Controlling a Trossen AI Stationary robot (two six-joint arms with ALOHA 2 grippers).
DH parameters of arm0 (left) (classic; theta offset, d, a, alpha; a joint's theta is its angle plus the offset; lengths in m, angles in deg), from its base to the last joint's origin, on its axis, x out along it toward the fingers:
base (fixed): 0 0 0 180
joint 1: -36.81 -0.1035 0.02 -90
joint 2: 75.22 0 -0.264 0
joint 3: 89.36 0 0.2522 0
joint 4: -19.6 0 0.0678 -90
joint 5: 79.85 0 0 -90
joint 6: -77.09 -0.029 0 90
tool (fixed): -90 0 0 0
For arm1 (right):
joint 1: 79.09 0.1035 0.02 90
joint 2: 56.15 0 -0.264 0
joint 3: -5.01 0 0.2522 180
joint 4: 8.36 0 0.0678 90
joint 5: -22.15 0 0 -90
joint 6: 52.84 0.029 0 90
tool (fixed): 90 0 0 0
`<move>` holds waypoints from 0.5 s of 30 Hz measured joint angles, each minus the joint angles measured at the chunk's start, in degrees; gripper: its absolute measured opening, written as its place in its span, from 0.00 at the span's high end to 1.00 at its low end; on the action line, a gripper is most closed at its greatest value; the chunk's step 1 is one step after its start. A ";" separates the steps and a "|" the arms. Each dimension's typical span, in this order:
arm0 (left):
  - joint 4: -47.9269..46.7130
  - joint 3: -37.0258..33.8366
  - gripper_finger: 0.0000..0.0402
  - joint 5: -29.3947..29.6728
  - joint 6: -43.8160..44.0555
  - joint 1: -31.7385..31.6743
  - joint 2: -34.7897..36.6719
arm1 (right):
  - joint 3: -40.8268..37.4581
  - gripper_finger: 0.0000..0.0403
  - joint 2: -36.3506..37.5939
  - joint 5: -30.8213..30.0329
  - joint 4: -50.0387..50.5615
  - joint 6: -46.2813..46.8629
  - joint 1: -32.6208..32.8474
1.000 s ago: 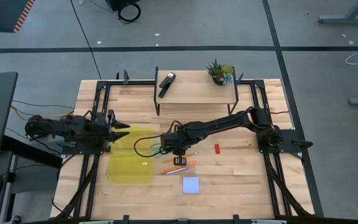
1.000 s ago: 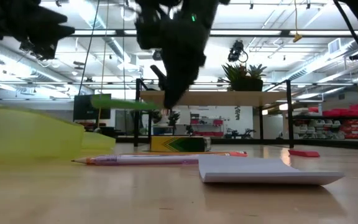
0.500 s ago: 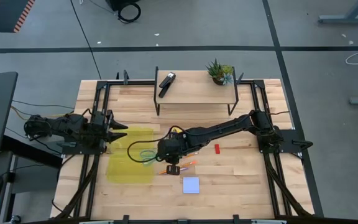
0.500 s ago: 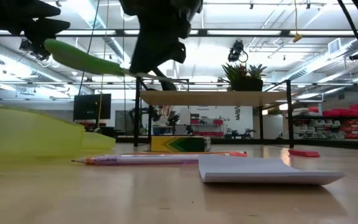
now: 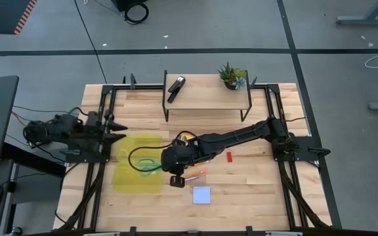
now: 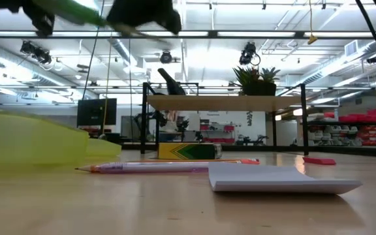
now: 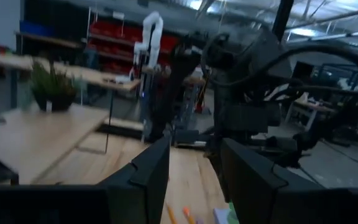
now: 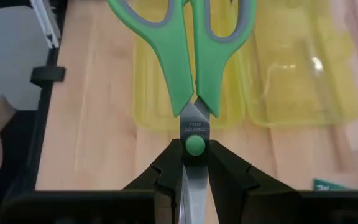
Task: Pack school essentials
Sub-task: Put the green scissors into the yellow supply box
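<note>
My right gripper is shut on the green-handled scissors and holds them in the air over the open yellow see-through case. The case also shows in the right wrist view. Orange pencils, a pale blue note pad and a tiny red block lie on the table. The crayon box stands behind a pencil. My left gripper is open and empty beside the case's far left corner. My right gripper pinches the scissors at the pivot end of the shut blades between its two fingers. The fingers lie along the blades. The green handles point away from the gripper toward the table's left. The scissors are lifted clear, above the case.
A wooden shelf at the table's far side carries a black stapler and a small potted plant. Black frame rails run along both table sides. Bare wood lies near the front edge, right of the note pad.
My right gripper has carried the scissors upward and toward the table's left, from beside the pencils to above the yellow case. The handles have stayed pointing left. My left gripper has drawn back a little toward the table's left and far edges.
</note>
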 joint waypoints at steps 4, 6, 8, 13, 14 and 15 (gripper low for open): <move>0.26 3.14 0.61 0.00 -1.24 0.00 0.00 | 4.73 0.82 0.02 -0.19 1.89 -0.89 0.00; 0.08 4.00 0.61 -0.01 -1.68 0.00 0.00 | 6.98 0.82 0.02 -0.59 3.35 -0.98 -0.06; 0.16 4.51 0.61 0.00 -1.83 0.00 0.00 | 9.21 0.82 0.03 -1.32 4.66 -1.50 -0.13; -0.03 4.53 0.62 0.00 -1.83 0.00 0.00 | 13.87 0.82 0.04 -1.58 5.76 -3.65 -0.64; -0.03 4.53 0.62 0.00 -1.83 0.00 0.00 | 14.53 0.82 0.04 -1.59 5.73 -4.20 -0.83; -0.03 4.53 0.62 0.00 -1.83 0.00 0.00 | 15.10 0.82 0.04 -1.60 5.90 -4.63 -0.97</move>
